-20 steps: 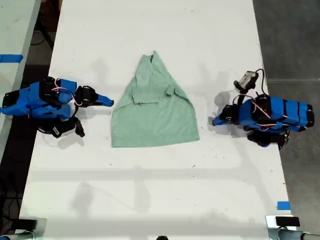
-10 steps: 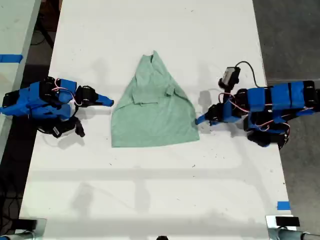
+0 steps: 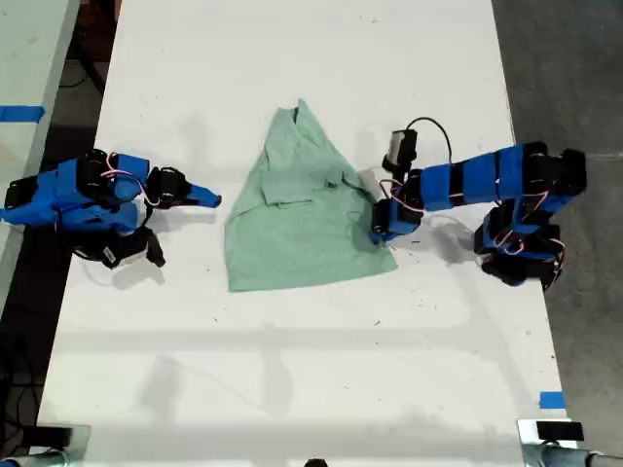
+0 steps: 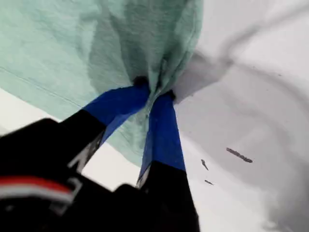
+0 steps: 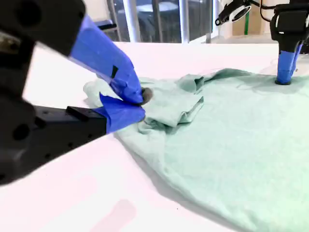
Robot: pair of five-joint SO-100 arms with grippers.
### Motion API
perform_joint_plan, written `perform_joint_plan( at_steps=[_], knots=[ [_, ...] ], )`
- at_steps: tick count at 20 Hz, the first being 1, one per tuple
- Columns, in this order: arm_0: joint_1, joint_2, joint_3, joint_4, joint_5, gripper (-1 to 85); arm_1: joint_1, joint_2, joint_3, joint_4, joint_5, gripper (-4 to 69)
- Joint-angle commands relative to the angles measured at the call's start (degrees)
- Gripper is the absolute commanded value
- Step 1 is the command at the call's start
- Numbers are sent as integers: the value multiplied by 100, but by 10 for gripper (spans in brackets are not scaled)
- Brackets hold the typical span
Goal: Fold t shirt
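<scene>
Mint-green shirt (image 3: 302,219) lies on the white worktop (image 3: 292,370), its exterior-view right edge pinched in the first gripper (image 3: 382,232) fingers (image 4: 164,130), while the second gripper (image 3: 206,198) rests apart, clenched empty.

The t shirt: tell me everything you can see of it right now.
The t shirt is pale mint-green, plain soft fabric, lying mostly flat mid-table with sleeves folded inward and its narrow end toward the exterior view's top. My first gripper pinches its edge at the exterior view's right, bunching cloth there. My second gripper sits at the opposite side, not clearly gripping.
</scene>
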State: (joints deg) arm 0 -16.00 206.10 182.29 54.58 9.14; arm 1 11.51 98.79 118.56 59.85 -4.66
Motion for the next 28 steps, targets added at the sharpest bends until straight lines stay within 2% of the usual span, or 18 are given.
perform_joint_plan(
  at_steps=[1,3,6,12,14,16,17,18,19,21,22,24,28],
  knots=[
    [-35,44,26,9,-44,-2,-9,501,62,545,571,-19],
    [-53,44,26,9,-44,-2,-167,1187,-308,923,589,-19],
    [-53,44,26,9,-44,-2,-396,1160,-1758,1266,70,-19],
    [-53,44,26,18,-44,-2,-835,-1934,-5396,1415,-809,-19],
    [-53,44,26,26,-53,-2,-870,-3006,-6671,1854,-870,-21],
    [-44,44,26,26,-53,-2,-835,-3085,-7102,2259,-817,70],
    [-44,44,26,26,-53,-2,-791,-2839,-7102,2452,-800,140],
    [-53,44,26,26,-53,-2,-747,-2505,-7014,2654,-765,165],
    [-53,44,26,26,-53,-2,-686,-2118,-6838,2865,-773,144],
    [-44,44,26,35,-70,-2,-466,-1274,-6187,3489,-510,-4],
    [-44,44,26,35,-70,-2,-369,-633,-5458,3542,-387,-3],
    [-44,44,26,44,-79,-2,-237,984,-3647,3094,-316,-3],
    [-35,44,26,44,-79,-2,-132,5080,800,1529,-35,-4]
  ],
)
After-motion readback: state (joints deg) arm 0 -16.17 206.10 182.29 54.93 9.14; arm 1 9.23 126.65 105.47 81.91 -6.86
